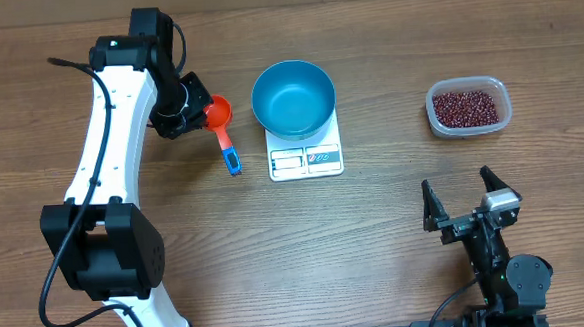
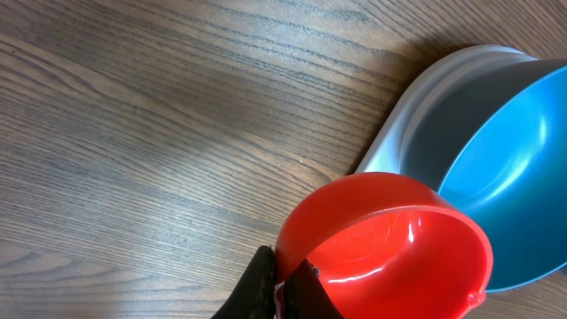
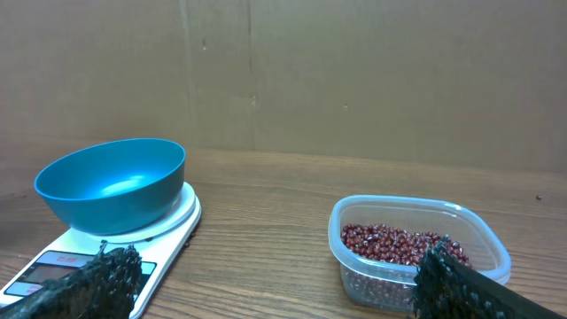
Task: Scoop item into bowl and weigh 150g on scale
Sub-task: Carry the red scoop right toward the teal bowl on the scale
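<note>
My left gripper (image 1: pixel 191 109) is shut on the rim of an empty red scoop (image 1: pixel 218 112), just left of the blue bowl (image 1: pixel 293 98). The scoop's blue handle (image 1: pixel 231 159) points toward the table's front. In the left wrist view the black fingers (image 2: pixel 262 285) pinch the wall of the red scoop (image 2: pixel 390 248), with the bowl (image 2: pixel 518 177) close on the right. The bowl is empty and stands on the white scale (image 1: pixel 307 159). The item, red-brown beans (image 1: pixel 466 105), lies in a clear tub at the right. My right gripper (image 1: pixel 467 200) stands open near the front right, holding nothing.
The clear plastic tub (image 3: pixel 496 252) sits on the wooden table right of the scale (image 3: pixel 84 259), and the bowl (image 3: pixel 111 182) shows at the left of the right wrist view. A brown cardboard wall (image 3: pixel 354 71) closes the table's far side.
</note>
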Tool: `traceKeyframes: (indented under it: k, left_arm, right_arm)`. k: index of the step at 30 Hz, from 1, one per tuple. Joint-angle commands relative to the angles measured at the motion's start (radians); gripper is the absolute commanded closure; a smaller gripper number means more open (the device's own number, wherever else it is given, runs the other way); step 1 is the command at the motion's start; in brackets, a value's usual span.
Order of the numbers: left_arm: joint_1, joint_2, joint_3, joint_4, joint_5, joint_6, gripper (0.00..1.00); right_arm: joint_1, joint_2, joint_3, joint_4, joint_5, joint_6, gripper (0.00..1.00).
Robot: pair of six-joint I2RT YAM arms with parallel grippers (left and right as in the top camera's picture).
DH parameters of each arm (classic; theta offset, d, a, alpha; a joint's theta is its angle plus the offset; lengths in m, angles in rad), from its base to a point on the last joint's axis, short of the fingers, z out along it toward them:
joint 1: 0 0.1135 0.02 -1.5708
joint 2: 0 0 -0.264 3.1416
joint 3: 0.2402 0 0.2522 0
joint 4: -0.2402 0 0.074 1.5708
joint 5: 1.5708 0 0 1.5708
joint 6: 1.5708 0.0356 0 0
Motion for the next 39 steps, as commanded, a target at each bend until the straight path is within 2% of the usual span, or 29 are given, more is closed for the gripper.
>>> traceKeyframes:
  k: [1,39]
  left_arm:
    - [-0.012,-0.028,0.028,-0.003,-0.014,-0.013,0.95]
    - [-0.041,-0.027,0.028,-0.002,-0.036,-0.039,0.96]
  right_arm:
    - [0.007,-0.008,-0.010,0.004,0.003,-0.002,0.00]
    - [0.007,-0.008,-0.010,0.004,0.003,-0.001,0.00]
